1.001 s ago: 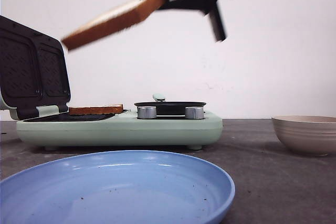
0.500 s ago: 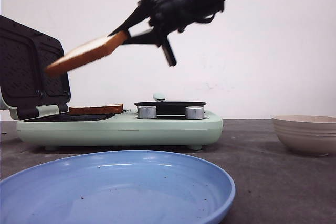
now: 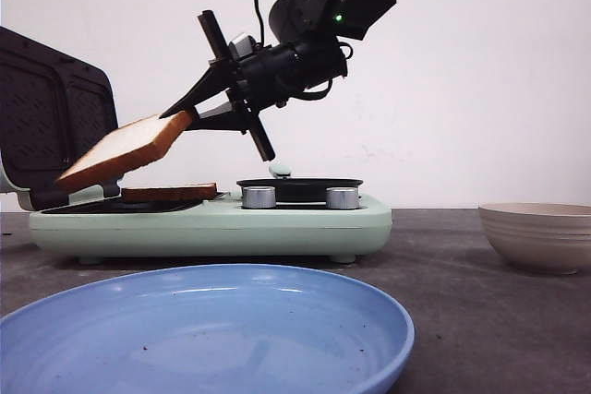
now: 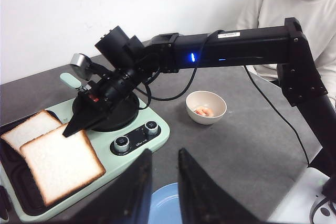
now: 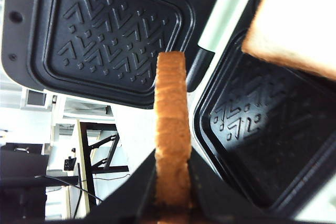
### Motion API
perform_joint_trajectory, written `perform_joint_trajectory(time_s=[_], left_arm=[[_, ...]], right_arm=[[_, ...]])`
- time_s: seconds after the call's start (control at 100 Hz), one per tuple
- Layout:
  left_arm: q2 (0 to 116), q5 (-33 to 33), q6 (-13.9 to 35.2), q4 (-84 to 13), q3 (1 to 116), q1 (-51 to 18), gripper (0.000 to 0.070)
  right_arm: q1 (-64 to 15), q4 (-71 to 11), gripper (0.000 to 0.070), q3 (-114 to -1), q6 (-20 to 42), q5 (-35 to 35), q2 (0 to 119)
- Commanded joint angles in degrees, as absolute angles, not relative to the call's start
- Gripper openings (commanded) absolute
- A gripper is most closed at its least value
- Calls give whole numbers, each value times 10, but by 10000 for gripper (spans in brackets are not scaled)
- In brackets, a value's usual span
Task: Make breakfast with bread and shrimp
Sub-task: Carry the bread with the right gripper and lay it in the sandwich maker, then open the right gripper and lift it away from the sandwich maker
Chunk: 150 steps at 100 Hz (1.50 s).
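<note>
My right gripper (image 3: 187, 114) is shut on one corner of a bread slice (image 3: 125, 149), holding it tilted above the open sandwich plate (image 5: 262, 140) of the green breakfast machine (image 3: 212, 223). In the right wrist view this slice (image 5: 172, 124) shows edge-on between the fingers. A second bread slice (image 3: 169, 193) lies flat on the far half of the plate, next to the held one (image 4: 60, 163). Pink shrimp (image 4: 202, 111) sit in a small bowl (image 4: 206, 98). My left gripper (image 4: 164, 161) hangs open over the blue plate (image 4: 163, 208), holding nothing.
The machine's dark lid (image 3: 55, 126) stands open at the left. A black pan (image 3: 300, 185) with a mint handle sits above two knobs (image 3: 259, 197). The beige bowl (image 3: 540, 232) stands to the right. A person in white (image 4: 294, 3) sits behind the right arm.
The right gripper has swung down and to the left with the bread slice, from high above the machine to just over the open sandwich plate.
</note>
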<state>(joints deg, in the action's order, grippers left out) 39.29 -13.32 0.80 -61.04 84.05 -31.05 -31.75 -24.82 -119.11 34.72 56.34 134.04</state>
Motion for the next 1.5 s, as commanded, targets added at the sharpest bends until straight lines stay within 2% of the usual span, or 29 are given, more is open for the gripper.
perform_joint_trajectory(time_s=[0.0,0.14,0.43,0.86,0.9,0.99,1.041,1.191,1.301,1.401,1.491], left_arm=[[396,-131,2,-603,851,-315,4],[396,-131,2,-604,851,-315,4],[397,-131,0,-604,851,-315,3],[397,-131,-5,-604,851,-315,4],[397,-131,-5,-604,851,-315,3],[397,-131,-5,-605,851,-315,3],[397,-131,-5,-606,851,-315,3],[396,-131,-4,-616,851,-315,4],[396,-131,-4,-630,851,-315,4],[396,-131,-4,-632,851,-315,3],[396,-131,-4,-630,851,-315,4]], right_arm=[[-323,-236,0,-1211,345,563,1364],[-328,-216,0,-1211,332,521,1371],[-328,-223,0,-1211,289,485,1373],[-335,-223,0,-1211,276,476,1373],[-336,-223,63,-1211,276,471,1373],[-336,-224,367,-1211,277,446,1373],[-336,-226,460,-1211,276,434,1373],[-336,-228,496,-1211,266,402,1373],[-336,-228,566,-1214,263,382,1373],[-335,-239,569,-1228,258,374,1373],[-335,-276,569,-1257,228,351,1373]])
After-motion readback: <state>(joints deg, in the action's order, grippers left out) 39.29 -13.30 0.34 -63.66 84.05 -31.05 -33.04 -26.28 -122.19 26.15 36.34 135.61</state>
